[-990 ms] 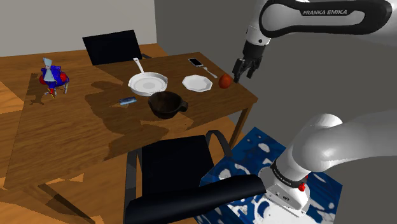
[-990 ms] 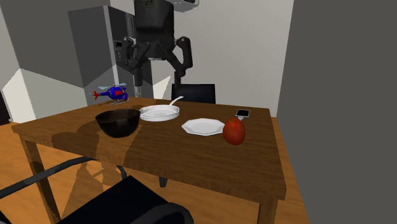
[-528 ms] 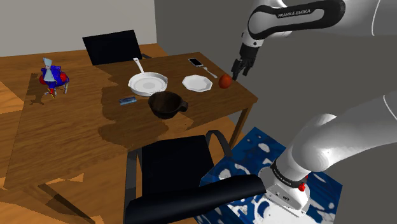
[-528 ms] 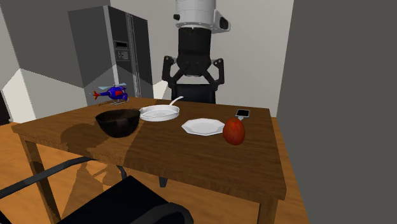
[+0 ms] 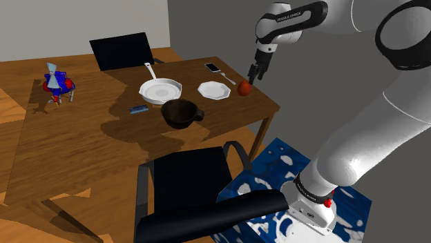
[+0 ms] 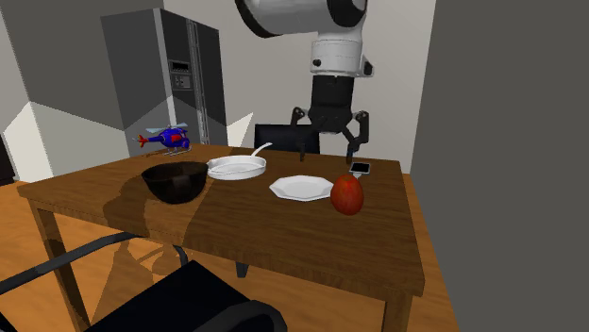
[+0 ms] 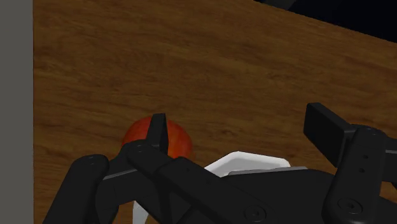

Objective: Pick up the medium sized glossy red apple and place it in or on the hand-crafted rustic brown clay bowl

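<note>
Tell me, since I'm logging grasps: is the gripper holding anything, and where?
Nothing is held. The gripper hangs open above the apple, which sits on the table untouched.

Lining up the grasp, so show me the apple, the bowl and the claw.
apple (image 6: 347,195): second exterior view, middle of its red side.
bowl (image 6: 176,185): second exterior view, its dark outer wall.
claw (image 5: 252,79): shoulder view, midway between its open fingertips.
</note>
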`<control>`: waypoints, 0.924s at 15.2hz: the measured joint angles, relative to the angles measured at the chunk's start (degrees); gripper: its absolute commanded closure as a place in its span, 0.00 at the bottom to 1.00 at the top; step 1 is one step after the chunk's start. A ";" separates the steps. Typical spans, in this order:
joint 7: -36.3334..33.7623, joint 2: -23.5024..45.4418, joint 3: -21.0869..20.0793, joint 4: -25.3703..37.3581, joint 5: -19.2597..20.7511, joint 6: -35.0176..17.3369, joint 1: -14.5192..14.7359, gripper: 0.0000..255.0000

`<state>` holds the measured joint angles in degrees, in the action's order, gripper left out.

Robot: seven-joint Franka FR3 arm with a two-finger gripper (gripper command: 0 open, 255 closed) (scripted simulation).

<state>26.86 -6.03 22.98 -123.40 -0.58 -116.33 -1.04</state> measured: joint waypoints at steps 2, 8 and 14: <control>3.90 4.89 1.13 3.97 -2.13 -0.31 -0.43 0.00; 13.67 18.77 1.97 15.48 -8.74 -0.50 -3.14 0.00; 15.30 21.63 1.54 14.46 -10.37 -4.03 -3.70 0.00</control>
<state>42.16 15.61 24.52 -108.93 -10.95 -120.35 -4.74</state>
